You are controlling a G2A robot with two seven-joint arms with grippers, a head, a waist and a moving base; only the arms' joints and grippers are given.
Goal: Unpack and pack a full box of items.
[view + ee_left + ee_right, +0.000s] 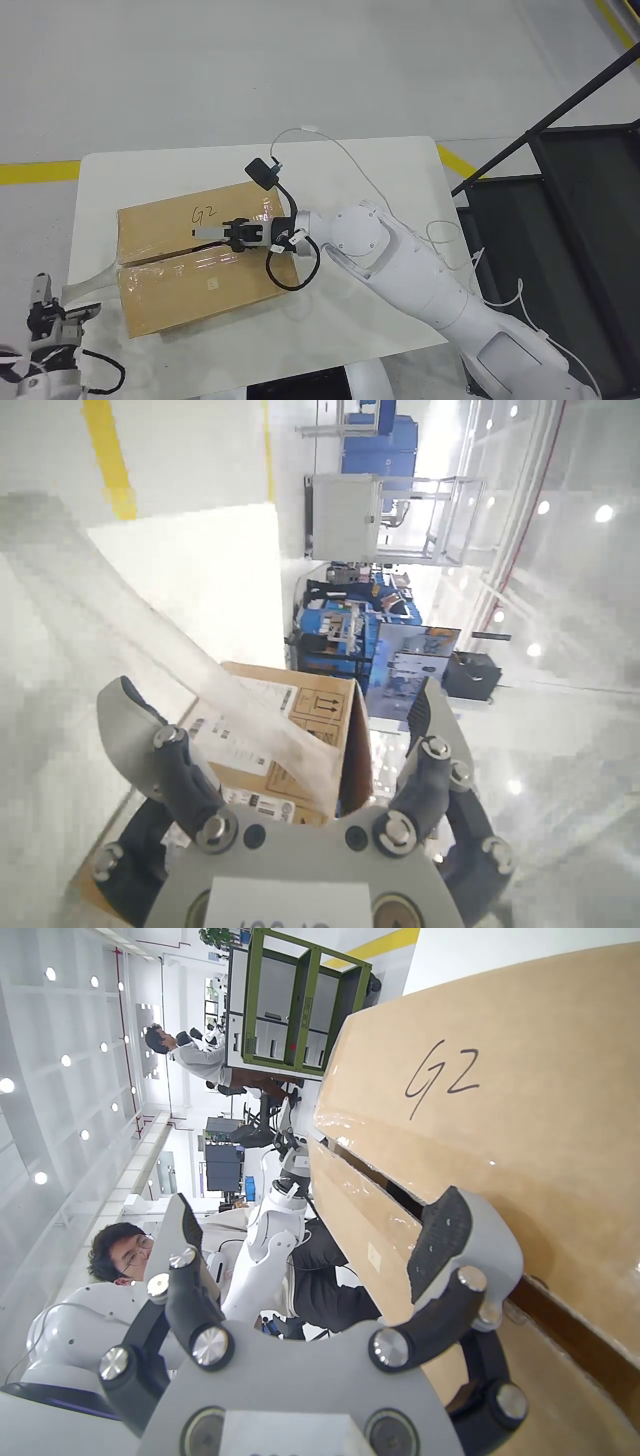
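Right gripper (212,234) wide open, nothing held. Lies low over the middle of the box (165,292), pointing along the seam between the two top flaps. Wrist view: one finger (450,1233) has its ribbed pad right at the seam, where a dark slit shows between the flaps; contact with the cardboard cannot be told. Other finger (175,1233) is clear of the cardboard, in open air.

Box: brown cardboard, on the white table (380,170), toward its left half, long side across the robot's front. Both flaps down, not quite meeting. Handwritten mark on the far flap. Shiny patches along the seam edges.

Left gripper (45,300) well apart from the box, beyond the table's near left corner. Fingers spread wide there too, nothing clamped between them.

Tape (95,283): a clear strip runs from the box's left end out over the table edge toward the left gripper. Left wrist view shows the strip coming off the labelled end panel of the box and passing between the open fingers; whether it sticks to either finger cannot be told.

White cable (345,160) lies loose on the far part of the table, behind the right arm. Dark metal frame (560,200) stands on the floor to the right of the table.
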